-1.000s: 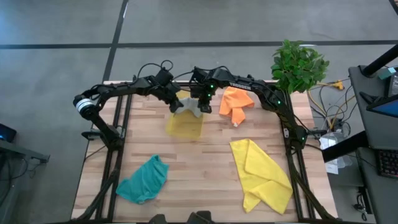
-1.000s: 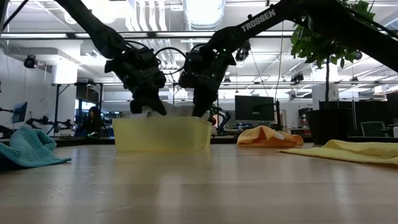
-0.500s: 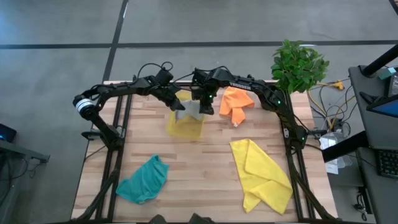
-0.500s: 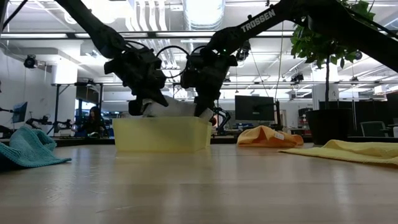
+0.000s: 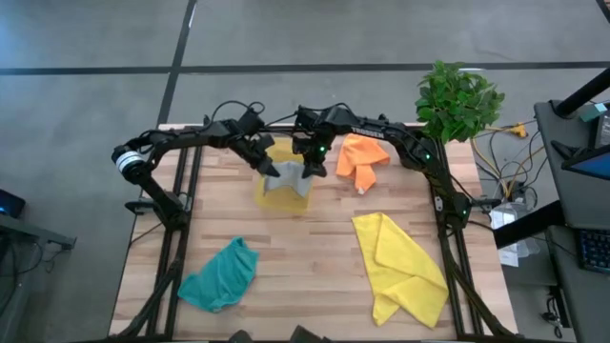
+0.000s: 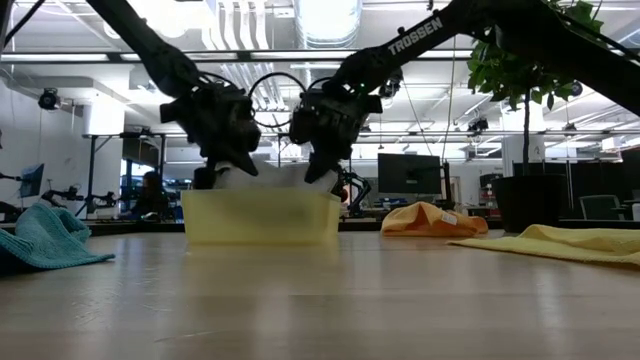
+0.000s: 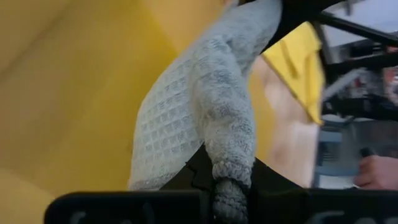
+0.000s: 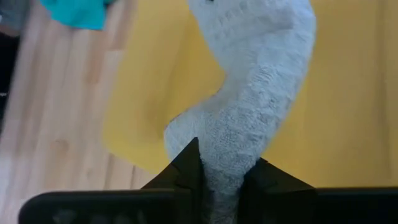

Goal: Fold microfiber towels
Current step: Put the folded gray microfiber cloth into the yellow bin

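A light grey towel (image 5: pixel 290 171) spans between my two grippers over a translucent yellow tray (image 5: pixel 283 194) at the far middle of the table. My left gripper (image 5: pixel 272 169) is shut on its left end and my right gripper (image 5: pixel 307 170) on its right end. In the low view the grey towel (image 6: pixel 270 180) shows just above the tray's rim (image 6: pixel 262 194). An orange towel (image 5: pixel 360 159), a large yellow towel (image 5: pixel 400 267) and a teal towel (image 5: pixel 221 274) lie crumpled on the table. My left gripper pinches a bunched end of the grey towel (image 7: pixel 231 155) between its two fingers, slanting down from the table's left. Several layers are gathered there. The cloth runs away from the fingers over the tray. My right gripper pinches the towel's other bunched end (image 8: pixel 227 149) between its two fingers, slanting down from the right. The cloth is gathered into a thick roll at the fingers (image 8: pixel 186 168) and widens beyond them above the tray floor.
A potted plant (image 5: pixel 457 100) stands at the far right corner. The orange towel lies close to the right arm. The wooden tabletop (image 5: pixel 305 257) lies bare between the teal and yellow towels.
Both grippers have turned at the wrist while staying over the tray. The grey towel, already in sight above the rim a second ago, still shows as a band between the two grippers above the tray's rim.
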You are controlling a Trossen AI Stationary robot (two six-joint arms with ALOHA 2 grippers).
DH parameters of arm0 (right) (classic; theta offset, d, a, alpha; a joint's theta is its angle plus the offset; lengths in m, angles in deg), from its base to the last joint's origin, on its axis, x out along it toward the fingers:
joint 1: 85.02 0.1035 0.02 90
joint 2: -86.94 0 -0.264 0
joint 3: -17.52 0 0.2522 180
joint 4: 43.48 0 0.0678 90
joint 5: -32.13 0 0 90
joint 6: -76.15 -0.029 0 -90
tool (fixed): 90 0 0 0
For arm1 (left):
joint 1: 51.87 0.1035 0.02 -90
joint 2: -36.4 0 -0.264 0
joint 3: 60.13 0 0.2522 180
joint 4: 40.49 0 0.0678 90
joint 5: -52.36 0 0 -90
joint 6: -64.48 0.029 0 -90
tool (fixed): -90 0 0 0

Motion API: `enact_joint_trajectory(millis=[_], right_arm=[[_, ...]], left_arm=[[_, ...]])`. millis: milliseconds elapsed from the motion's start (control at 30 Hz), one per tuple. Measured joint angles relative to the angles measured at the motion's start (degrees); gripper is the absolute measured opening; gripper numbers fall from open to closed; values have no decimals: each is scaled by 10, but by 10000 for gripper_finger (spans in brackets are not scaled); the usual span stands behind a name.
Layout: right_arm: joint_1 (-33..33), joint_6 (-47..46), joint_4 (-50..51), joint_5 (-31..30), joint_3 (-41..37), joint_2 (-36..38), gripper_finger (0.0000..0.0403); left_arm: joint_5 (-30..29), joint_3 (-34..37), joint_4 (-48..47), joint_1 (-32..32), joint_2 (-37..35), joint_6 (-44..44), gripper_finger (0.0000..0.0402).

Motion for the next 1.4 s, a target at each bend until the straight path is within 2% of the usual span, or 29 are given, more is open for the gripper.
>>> enact_joint_trajectory(millis=[200, 367, 467, 633, 833, 1100, 1400], right_arm=[[0, -42, -51, -87, -28, 0, 64], [0, -51, -61, -155, -27, 0, 94], [0, -50, -64, -176, -20, 0, 119], [0, -44, -64, -229, 2, 0, 158], [0, -21, -56, -263, 38, 0, 188], [0, -20, -12, -273, 75, 1, 194], [0, -49, 14, -272, 75, 2, 194]], left_arm=[[-72, 5, 5, 0, 0, 0, 5], [-105, 1, 8, 0, 0, 0, 5], [-110, 3, 23, 0, 0, 0, 5], [-155, 2, 36, 0, 0, -1, 5], [-197, 3, 67, 0, 0, -1, 14], [-260, 2, 104, 0, 0, 21, 66], [-317, -12, 104, 1, -3, 102, 183]])
